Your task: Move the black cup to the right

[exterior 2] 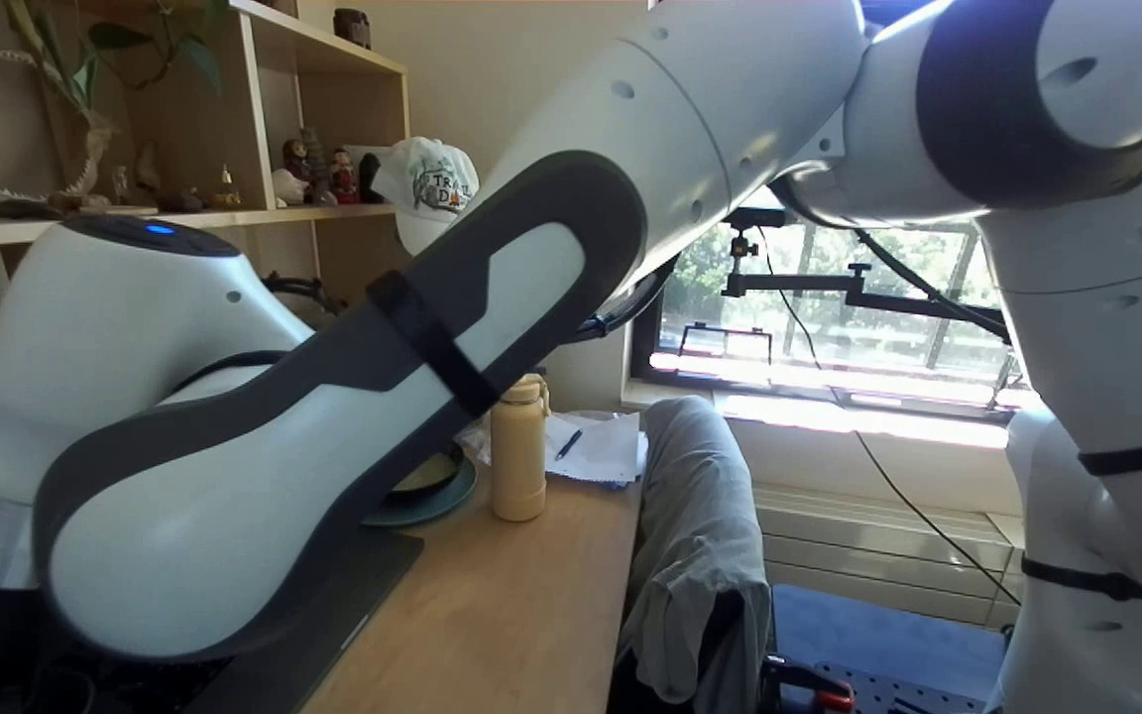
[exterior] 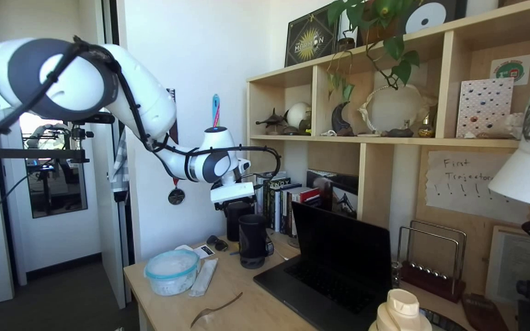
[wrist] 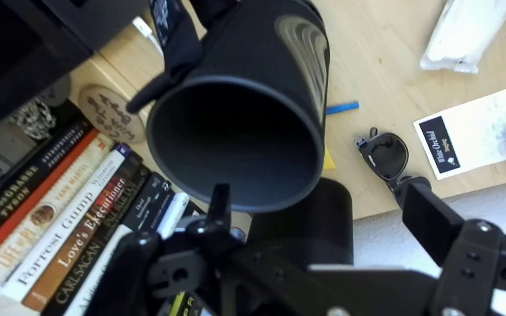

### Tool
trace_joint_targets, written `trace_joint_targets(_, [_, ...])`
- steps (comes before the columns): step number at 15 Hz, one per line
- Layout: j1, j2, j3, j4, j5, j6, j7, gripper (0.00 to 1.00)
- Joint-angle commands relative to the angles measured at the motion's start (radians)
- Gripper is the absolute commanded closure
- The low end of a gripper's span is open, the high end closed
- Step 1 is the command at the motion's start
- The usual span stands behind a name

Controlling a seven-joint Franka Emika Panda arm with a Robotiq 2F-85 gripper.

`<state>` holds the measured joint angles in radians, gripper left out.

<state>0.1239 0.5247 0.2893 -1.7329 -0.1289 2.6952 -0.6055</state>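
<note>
In an exterior view, the black cup (exterior: 233, 222) stands partly behind a mug (exterior: 252, 242); in an exterior view, the arm (exterior 2: 333, 436) looms, cup indistinct. In the wrist view, the end effector (wrist: 319, 199) gapes wide, empty, presumably to straddle the cup.

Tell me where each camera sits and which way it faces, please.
Wrist view: on the wrist, looking down past the open tool at two black containers.
In an exterior view: off the robot, facing desk and shelves; the arm extends from picture left.
In an exterior view: off the robot, facing along the desk toward a window; the arm looms across.
Both exterior views share the arm, beige bottle and white cap.
</note>
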Motion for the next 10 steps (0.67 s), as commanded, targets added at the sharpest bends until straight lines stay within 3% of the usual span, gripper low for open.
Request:
trace_joint_targets(1, [-0.014, 0.095, 0.055, 0.161, 0.023, -0.115, -0.1, 0.0])
trace_joint_targets(5, [0.013, 0.137, 0.037, 0.241, 0.015, -0.251, -0.116, 0.0])
trace_joint_targets(10, [0.022, 0.186, 0.031, 0.295, 0.023, -0.33, -0.113, 0.0])
